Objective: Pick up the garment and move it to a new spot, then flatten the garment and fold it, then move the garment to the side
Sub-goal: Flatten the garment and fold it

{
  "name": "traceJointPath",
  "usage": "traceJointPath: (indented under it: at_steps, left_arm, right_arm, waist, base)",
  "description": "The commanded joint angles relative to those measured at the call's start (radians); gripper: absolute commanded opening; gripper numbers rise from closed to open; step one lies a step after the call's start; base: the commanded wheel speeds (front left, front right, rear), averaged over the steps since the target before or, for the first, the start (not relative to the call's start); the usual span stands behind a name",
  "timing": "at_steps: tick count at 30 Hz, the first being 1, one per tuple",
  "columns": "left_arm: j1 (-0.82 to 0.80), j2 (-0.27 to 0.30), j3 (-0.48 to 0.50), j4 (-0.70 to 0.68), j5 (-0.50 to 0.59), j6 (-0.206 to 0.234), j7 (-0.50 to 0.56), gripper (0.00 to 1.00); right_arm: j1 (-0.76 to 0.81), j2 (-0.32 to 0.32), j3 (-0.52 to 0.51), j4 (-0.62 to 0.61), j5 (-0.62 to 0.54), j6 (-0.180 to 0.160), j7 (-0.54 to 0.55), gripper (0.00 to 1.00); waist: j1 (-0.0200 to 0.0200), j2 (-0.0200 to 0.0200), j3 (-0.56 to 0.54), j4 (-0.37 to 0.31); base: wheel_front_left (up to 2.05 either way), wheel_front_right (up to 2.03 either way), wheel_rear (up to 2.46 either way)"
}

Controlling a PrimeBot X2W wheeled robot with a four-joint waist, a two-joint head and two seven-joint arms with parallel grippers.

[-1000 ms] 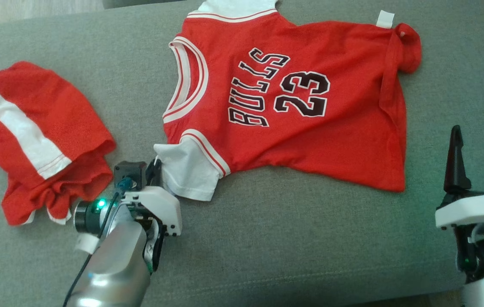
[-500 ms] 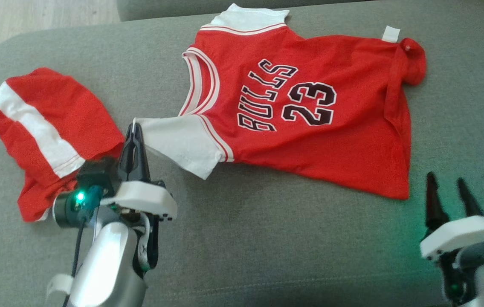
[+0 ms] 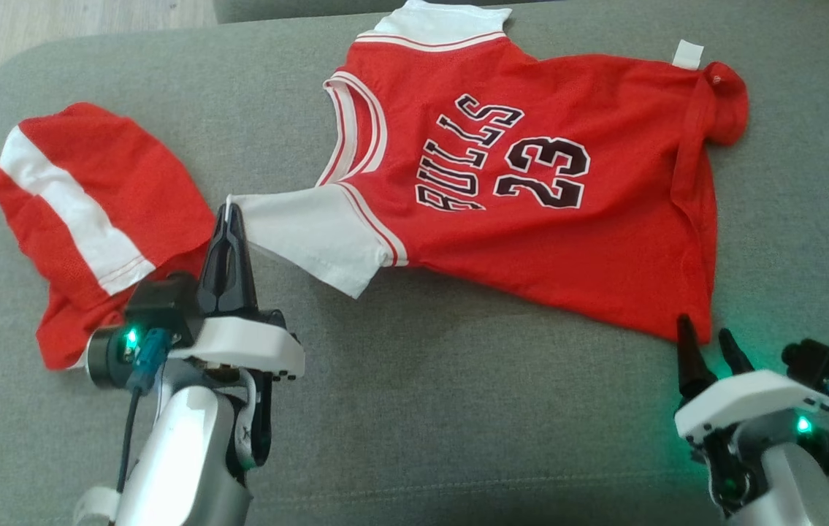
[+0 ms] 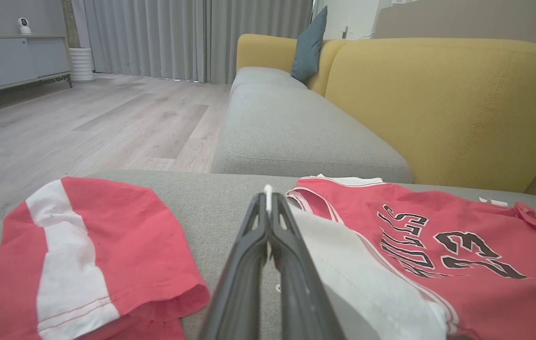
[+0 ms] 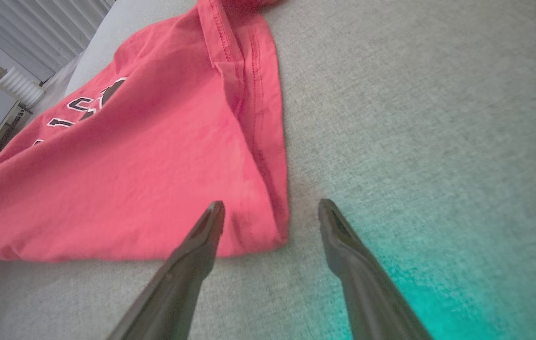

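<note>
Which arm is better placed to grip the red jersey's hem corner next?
Right: the open right gripper points at that corner of the red BULLS jersey, while the left gripper is shut on the white sleeve.

We are in a home's living room — yellow-backed sofa [image 4: 438, 108], teal cushion [image 4: 309, 47], grey curtains [image 4: 192, 38], wood floor [image 4: 83, 127].
</note>
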Motion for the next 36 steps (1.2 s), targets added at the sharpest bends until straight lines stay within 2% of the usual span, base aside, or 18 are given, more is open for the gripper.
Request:
traceJointPath:
  at_steps: [1, 6, 7, 8, 14, 20, 21, 28, 36]
  left_arm:
    - [-0.024, 0.011, 0.036, -0.039, 0.01, -0.003, -0.006, 0.0]
    - [-0.025, 0.011, 0.034, -0.042, 0.011, -0.005, -0.006, 0.0]
    - [-0.025, 0.01, 0.034, -0.042, 0.011, -0.005, -0.006, 0.0]
    - [-0.026, 0.01, 0.035, -0.043, 0.011, -0.006, -0.006, 0.0]
    - [-0.034, 0.01, 0.053, -0.052, 0.006, -0.01, -0.006, 0.0]
    - [-0.05, 0.01, 0.076, -0.094, -0.043, -0.029, -0.006, 0.0]
    - [-0.068, 0.01, 0.082, -0.123, -0.06, -0.04, -0.006, 0.0]
    - [-0.19, 0.01, 0.103, -0.247, -0.111, -0.057, -0.006, 0.0]
    - [-0.306, 0.01, 0.12, -0.369, -0.136, -0.045, -0.006, 0.0]
  right_arm:
    - [-0.043, -0.005, 0.032, -0.003, 0.012, -0.001, -0.017, 1.0]
    - [-0.091, -0.005, 0.057, 0.084, 0.028, -0.001, -0.044, 1.0]
    - [-0.099, -0.005, 0.065, 0.096, 0.032, -0.001, -0.046, 0.66]
    - [-0.107, -0.005, 0.071, 0.106, 0.033, -0.001, -0.05, 0.0]
    - [-0.145, -0.005, 0.063, 0.101, -0.016, -0.001, -0.085, 0.0]
    - [-0.173, -0.005, 0.011, -0.034, -0.096, -0.001, -0.07, 0.0]
    - [-0.189, -0.006, -0.018, -0.126, -0.127, -0.001, -0.04, 0.0]
    - [-0.272, -0.049, -0.035, -0.473, -0.161, -0.001, 0.103, 0.0]
    - [-0.357, -0.095, -0.021, -0.671, -0.153, -0.001, 0.198, 0.0]
  waist:
    - [0.0, -0.0001, 0.002, 0.001]
    - [0.0, -0.0001, 0.008, 0.002]
    - [0.0, -0.0001, 0.01, 0.002]
    - [0.0, -0.0001, 0.012, 0.002]
    - [0.0, -0.0001, 0.015, 0.0]
    - [0.0, -0.0001, 0.002, -0.012]
    - [0.0, -0.0001, -0.008, -0.019]
    - [0.0, -0.0001, -0.065, -0.042]
    - [0.0, -0.0001, -0.155, -0.054]
  base:
    - [0.0, 0.0, 0.0]
    - [0.0, 0.0, 0.0]
    - [0.0, 0.0, 0.0]
    - [0.0, 0.0, 0.0]
    - [0.0, 0.0, 0.0]
    - [0.0, 0.0, 0.0]
    - [0.0, 0.0, 0.0]
    - [0.0, 0.0, 0.0]
    - [0.0, 0.0, 0.0]
